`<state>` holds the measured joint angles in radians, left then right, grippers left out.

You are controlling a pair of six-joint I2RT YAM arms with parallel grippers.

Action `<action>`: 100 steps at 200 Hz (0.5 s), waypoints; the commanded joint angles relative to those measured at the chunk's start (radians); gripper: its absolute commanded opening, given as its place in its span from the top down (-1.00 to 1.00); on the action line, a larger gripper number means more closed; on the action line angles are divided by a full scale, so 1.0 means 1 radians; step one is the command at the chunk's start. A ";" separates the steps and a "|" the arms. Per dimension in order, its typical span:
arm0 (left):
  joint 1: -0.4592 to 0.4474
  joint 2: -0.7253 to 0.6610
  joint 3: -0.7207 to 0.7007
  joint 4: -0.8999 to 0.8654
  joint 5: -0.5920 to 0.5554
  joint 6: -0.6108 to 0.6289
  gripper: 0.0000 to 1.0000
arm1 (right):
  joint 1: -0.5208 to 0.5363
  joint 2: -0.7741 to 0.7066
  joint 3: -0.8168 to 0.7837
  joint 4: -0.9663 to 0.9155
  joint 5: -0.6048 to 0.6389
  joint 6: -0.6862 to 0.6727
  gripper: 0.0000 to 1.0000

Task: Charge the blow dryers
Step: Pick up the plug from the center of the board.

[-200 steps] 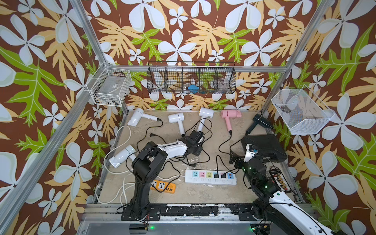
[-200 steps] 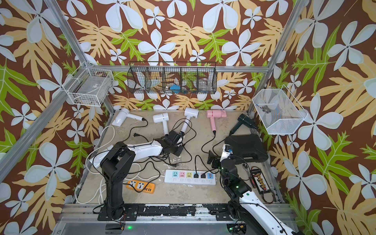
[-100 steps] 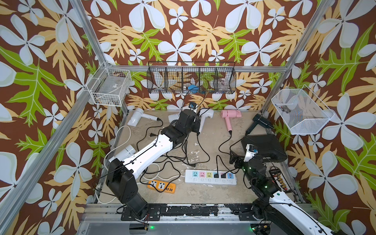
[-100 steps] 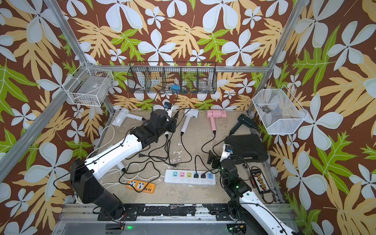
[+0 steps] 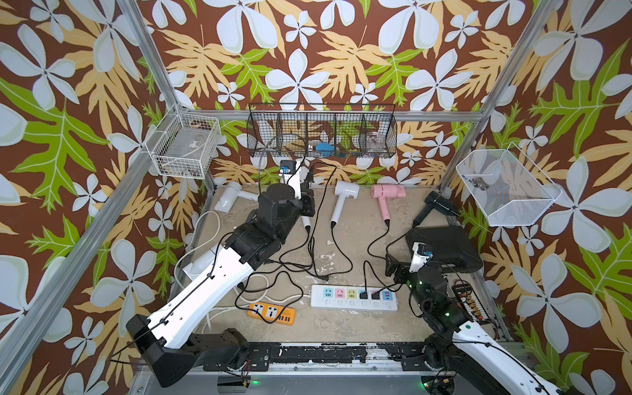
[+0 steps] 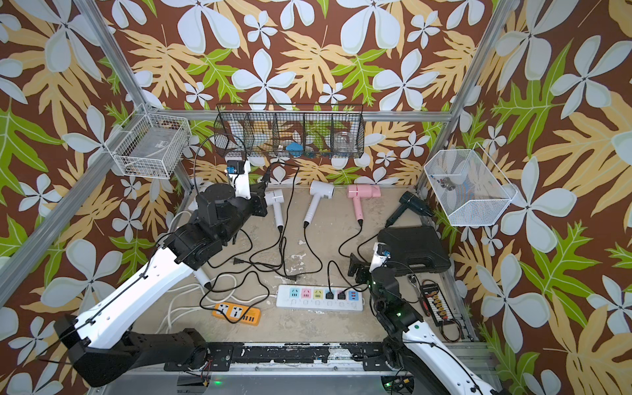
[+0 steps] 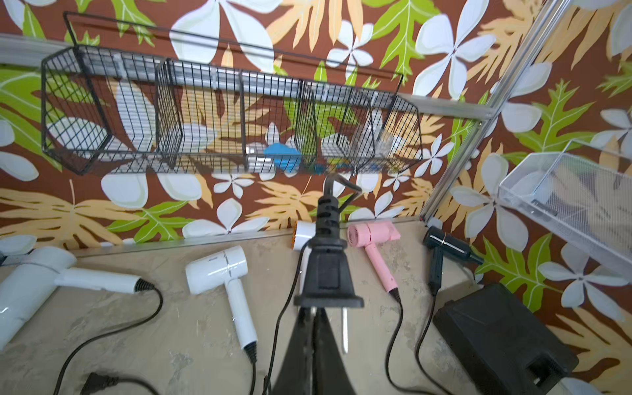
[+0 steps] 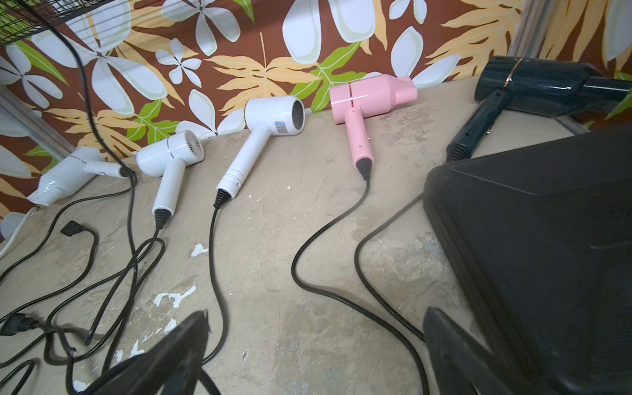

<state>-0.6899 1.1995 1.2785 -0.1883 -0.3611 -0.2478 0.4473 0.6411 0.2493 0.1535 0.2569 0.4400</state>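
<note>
My left gripper is shut on one prong of a black plug and holds it high near the back wall, with its cord hanging down to the floor. The blow dryers lie along the back: a white one, a white one beside my wrist, a white one, a pink one and a black one. Another white one lies under my left arm. My right gripper is open and empty over bare floor, beside the white power strip.
Two plugs sit in the white strip. An orange power strip lies at the front left and a black case at the right. A loose plug and tangled cords cover the middle. A black wire basket hangs just above the left gripper.
My left arm stretched from the middle cord tangle towards the back wall and rose, carrying the plug up with its cord trailing. The right arm has not moved.
</note>
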 commanded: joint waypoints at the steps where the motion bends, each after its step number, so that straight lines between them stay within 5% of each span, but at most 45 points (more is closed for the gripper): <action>1: 0.001 -0.063 -0.126 0.125 0.042 -0.058 1.00 | 0.001 -0.014 -0.009 0.015 -0.038 -0.015 -0.99; 43: 0.001 -0.175 -0.398 0.284 0.125 -0.123 1.00 | 0.001 -0.043 0.034 -0.040 -0.118 -0.014 -0.99; 100: -0.005 -0.290 -0.722 0.553 0.173 -0.146 1.00 | 0.002 0.090 0.347 -0.239 -0.456 -0.030 -1.00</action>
<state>-0.6910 0.9413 0.6369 0.1757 -0.2203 -0.3878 0.4465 0.6807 0.4889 0.0097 0.0010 0.4259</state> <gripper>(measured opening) 0.053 0.997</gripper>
